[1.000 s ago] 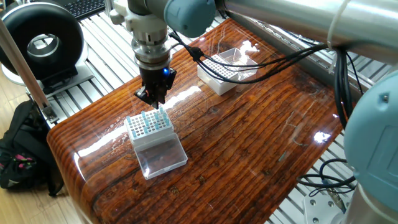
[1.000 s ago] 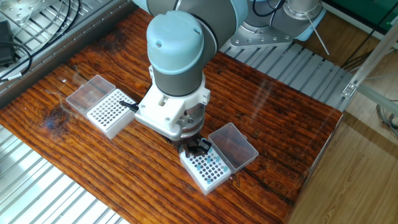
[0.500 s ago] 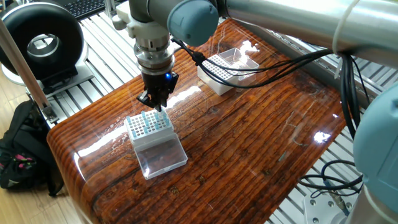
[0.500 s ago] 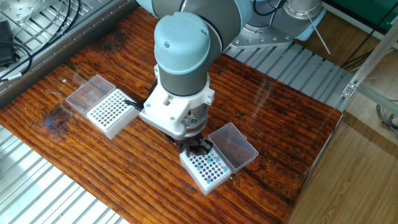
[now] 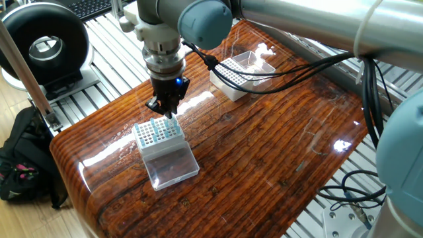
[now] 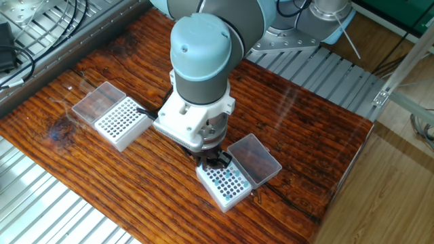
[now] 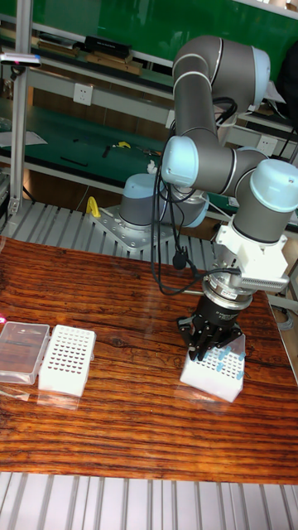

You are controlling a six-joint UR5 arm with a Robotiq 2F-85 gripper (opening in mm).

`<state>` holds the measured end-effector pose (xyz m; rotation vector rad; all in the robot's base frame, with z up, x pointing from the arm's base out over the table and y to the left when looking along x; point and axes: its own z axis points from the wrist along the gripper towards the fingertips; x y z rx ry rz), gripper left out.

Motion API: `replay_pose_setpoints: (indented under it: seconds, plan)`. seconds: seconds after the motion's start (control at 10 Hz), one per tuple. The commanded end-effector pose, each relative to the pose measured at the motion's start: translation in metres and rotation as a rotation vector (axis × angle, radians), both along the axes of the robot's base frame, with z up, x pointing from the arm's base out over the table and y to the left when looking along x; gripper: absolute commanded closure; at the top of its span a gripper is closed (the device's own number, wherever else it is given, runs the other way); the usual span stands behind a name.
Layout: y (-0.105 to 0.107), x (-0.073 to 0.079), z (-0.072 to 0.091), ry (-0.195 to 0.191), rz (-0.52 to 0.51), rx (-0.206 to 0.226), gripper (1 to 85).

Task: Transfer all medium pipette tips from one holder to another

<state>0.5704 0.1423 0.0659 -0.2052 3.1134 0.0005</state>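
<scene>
Gripper (image 5: 168,112), pointing straight down, its black fingers drawn close together directly over the far edge of the near holder (image 5: 158,136). The fingertips sit among the upper ends of the tips (image 5: 160,127); whether a tip is actually pinched between them cannot be told from any view, as the fingers and wrist hide the contact.

Directly below and just in front of the gripper, the pale-blue tips stand upright in the white grid of the near holder, scattered across the grid; the other fixed view shows blue in a few holes beside the gripper (image 6: 215,160). The holder's clear lid (image 5: 171,166) lies open, hinged outward on the side away from the gripper.

Well apart from the gripper, across the table (image 5: 264,145), stands the second holder (image 5: 235,77), also with its lid open. No blue is visible in its grid, though the holes are too small to be sure. On this evidence, little or none of the transfer appears done.

Handling, as a judgement: each tip is very light, thin-walled and smooth, so it should lift with little force but may slip or tilt. The wider upper collar standing proud of the grid is the place to grip; the narrow lower end could bend or catch on withdrawal.
</scene>
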Motion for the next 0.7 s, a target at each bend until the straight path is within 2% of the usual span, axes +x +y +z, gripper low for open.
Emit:
replay_pose_setpoints:
  seconds: [0.0,0.4,0.6]
  plan:
    - [0.0013,0.0018,0.0013,-0.005,-0.013,0.009,70.3]
    - [0.0004,0.0034,0.0015,-0.011,-0.017,0.004,74.3]
    - [0.0033,0.0016,0.0051,-0.005,-0.022,0.015,76.7]
